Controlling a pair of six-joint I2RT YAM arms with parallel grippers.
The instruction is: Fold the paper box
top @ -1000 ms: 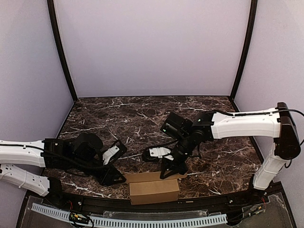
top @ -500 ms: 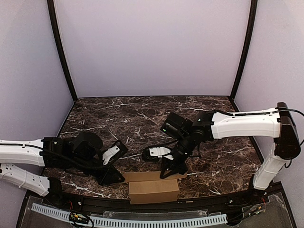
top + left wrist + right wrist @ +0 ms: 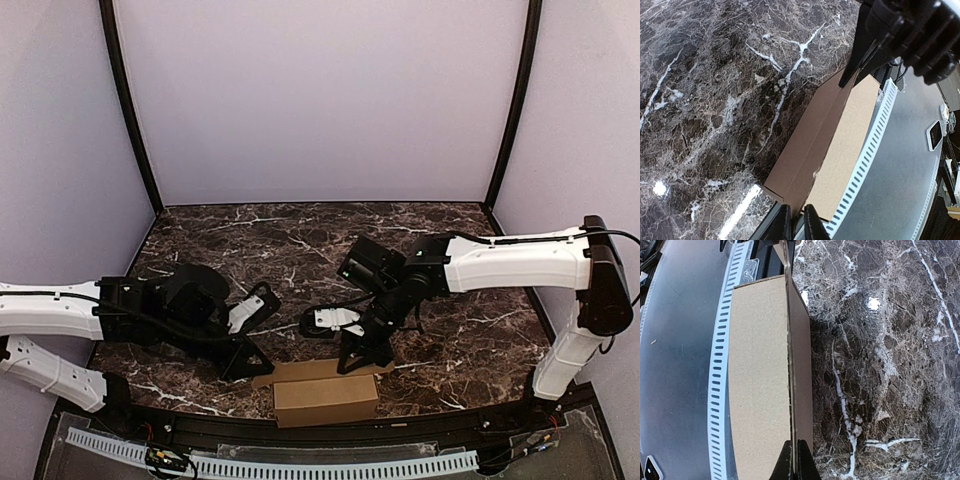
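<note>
paper box (image 3: 326,398) sits bottom centre of the top view, on the marble table's (image 3: 250,250) near edge; right gripper (image 3: 358,362) is pinching its back flap; left gripper (image 3: 252,368) is part open at its left corner

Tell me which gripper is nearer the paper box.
Right, narrowly. The right gripper pinches the far top edge of the paper box. The left gripper sits at its left end corner, contact unclear.

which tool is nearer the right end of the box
The right tool, shut on the paper box's upright back fold towards its right end; the left tool sits at the left corner.
</note>
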